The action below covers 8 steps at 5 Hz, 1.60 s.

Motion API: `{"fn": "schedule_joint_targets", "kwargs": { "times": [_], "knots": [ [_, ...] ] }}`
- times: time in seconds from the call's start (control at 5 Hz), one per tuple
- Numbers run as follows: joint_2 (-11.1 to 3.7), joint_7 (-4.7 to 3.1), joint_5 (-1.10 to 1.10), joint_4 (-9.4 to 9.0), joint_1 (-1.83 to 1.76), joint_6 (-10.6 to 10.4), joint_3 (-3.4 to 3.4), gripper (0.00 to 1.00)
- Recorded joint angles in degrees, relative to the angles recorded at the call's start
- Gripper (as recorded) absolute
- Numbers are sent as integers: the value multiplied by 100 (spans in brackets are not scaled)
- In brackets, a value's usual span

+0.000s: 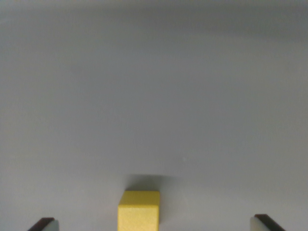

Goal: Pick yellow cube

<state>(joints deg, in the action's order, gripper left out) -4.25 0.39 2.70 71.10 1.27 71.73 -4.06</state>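
A yellow cube (138,211) rests on the plain grey surface (154,96) at the bottom middle of the wrist view, its lower part cut off by the frame edge. Two dark fingertips of my gripper (153,225) peek in at the bottom corners, one fingertip (44,224) at the wrist view's left and the other fingertip (267,223) at the right. They stand wide apart, open, with the cube between them and slightly left of centre. Neither finger touches the cube.
Only the bare grey surface fills the rest of the view, with a soft shadow just beyond the cube.
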Motion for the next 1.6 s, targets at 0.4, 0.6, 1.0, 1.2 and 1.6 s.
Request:
{"fn": "schedule_joint_targets", "kwargs": {
  "times": [0.4,0.6,1.0,1.2,1.6],
  "knots": [
    [-43,0,18,-218,-13,-265,-18,0],
    [-85,-1,37,-439,-27,-534,-37,0],
    [-129,-1,55,-661,-40,-805,-55,0],
    [-129,-1,55,-661,-40,-805,-55,0],
    [-170,-2,73,-874,-53,-1064,-73,0]
  ]
}}
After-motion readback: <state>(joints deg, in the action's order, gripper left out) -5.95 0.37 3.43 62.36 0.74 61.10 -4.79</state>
